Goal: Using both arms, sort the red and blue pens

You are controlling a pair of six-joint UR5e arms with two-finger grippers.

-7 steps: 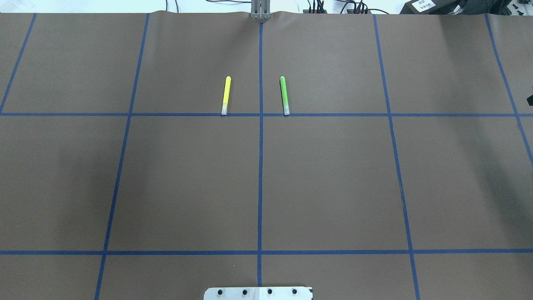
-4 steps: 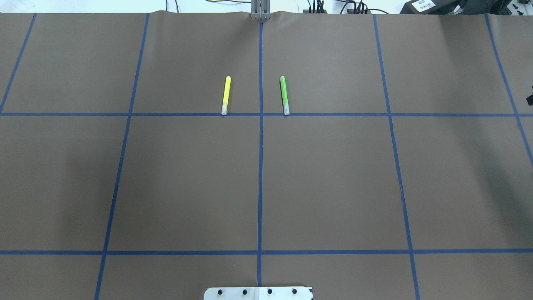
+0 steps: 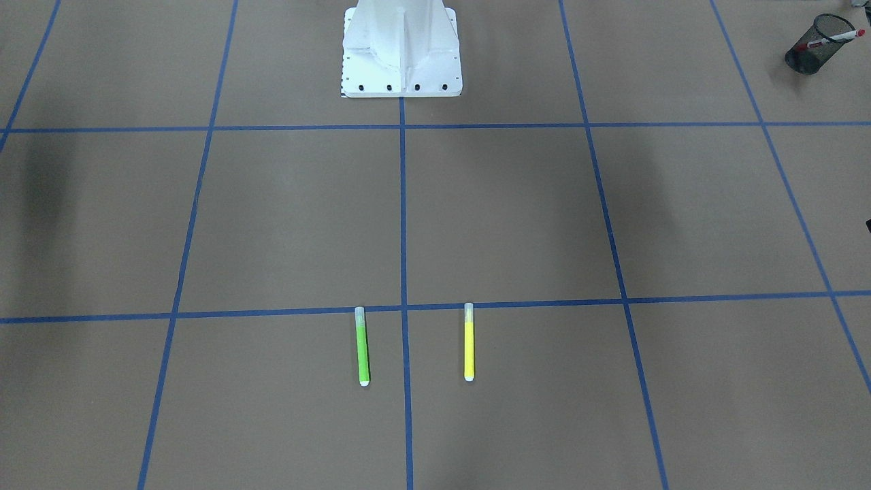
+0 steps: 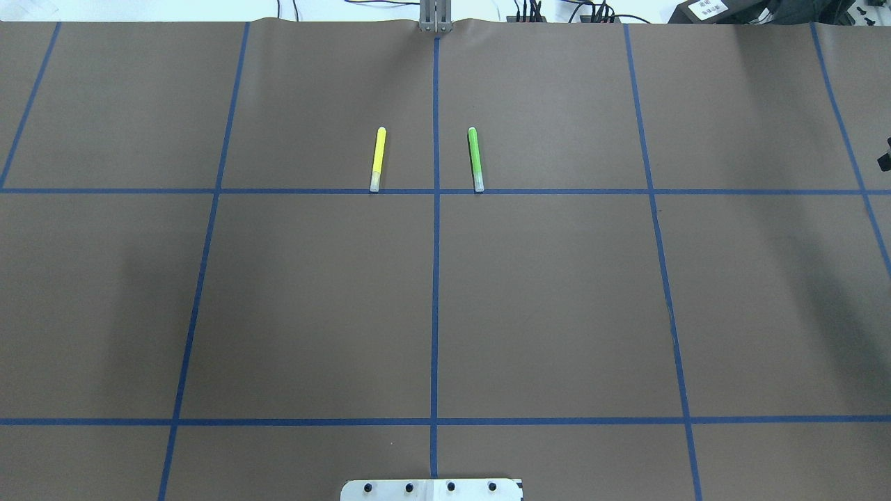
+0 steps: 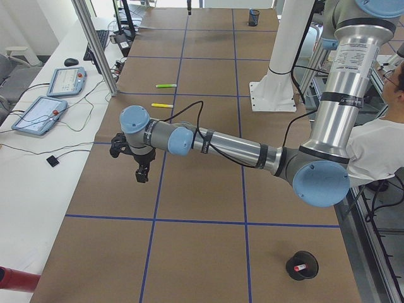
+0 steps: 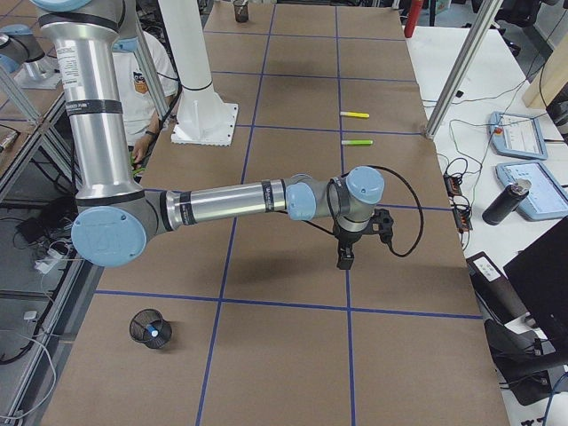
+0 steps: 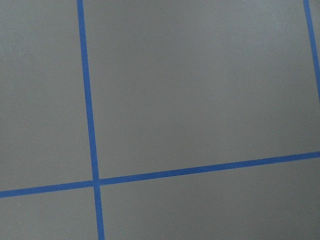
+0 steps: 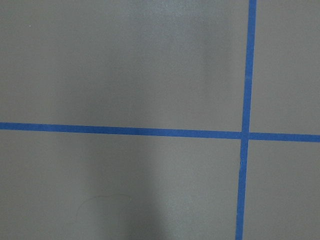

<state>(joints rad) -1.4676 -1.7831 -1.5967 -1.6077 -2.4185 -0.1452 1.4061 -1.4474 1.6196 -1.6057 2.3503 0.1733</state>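
On the table [image 4: 557,313], far half: yellow pen [image 4: 377,159] and green pen [image 4: 475,159] lie parallel, one on each side of the centre tape line, unmoved since a second ago.
Red pen [image 3: 844,35]: leans in the left mesh cup [image 3: 806,54], on the robot's left.
Blue pen [image 6: 153,332]: inside the right mesh cup [image 6: 140,323], on the robot's right.
Left tool [image 5: 140,175]: points down over bare table; wide open.
Right tool [image 6: 344,259]: points down over bare table; wide open too.
Change: the dark sliver [image 4: 885,162] at the overhead view's right edge sits slightly higher than before.
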